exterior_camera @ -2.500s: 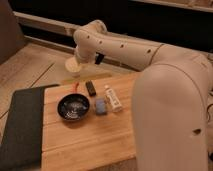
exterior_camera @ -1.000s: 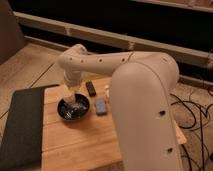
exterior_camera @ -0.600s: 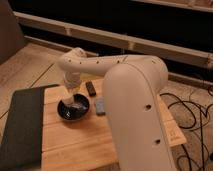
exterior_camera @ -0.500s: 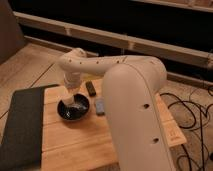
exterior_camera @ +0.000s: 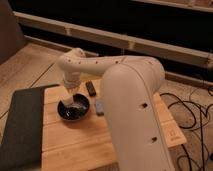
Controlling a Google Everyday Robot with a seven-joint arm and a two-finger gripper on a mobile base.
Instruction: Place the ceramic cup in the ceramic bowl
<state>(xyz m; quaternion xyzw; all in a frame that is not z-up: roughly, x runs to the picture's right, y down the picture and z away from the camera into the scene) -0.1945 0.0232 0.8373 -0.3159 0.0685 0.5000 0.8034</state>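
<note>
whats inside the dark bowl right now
The end effector reaches into the ceramic bowl, shut on the ceramic cup. The bowl's floor beneath them is covered.

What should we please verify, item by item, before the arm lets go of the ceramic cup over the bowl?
1. End effector is over the ceramic bowl, at its left rim: ok.
2. End effector is shut on the ceramic cup: ok.
3. Cup is low enough to rest on the bowl's floor: cannot tell, the contact point is hidden.
4. Cup is centred in the bowl: not ok, it sits towards the left rim.
5. Bowl stands fully on the wooden table, away from the edges: ok.
6. Dark remote-like object and the small blue-grey item lie outside the bowl, clear of the drop: ok.
</note>
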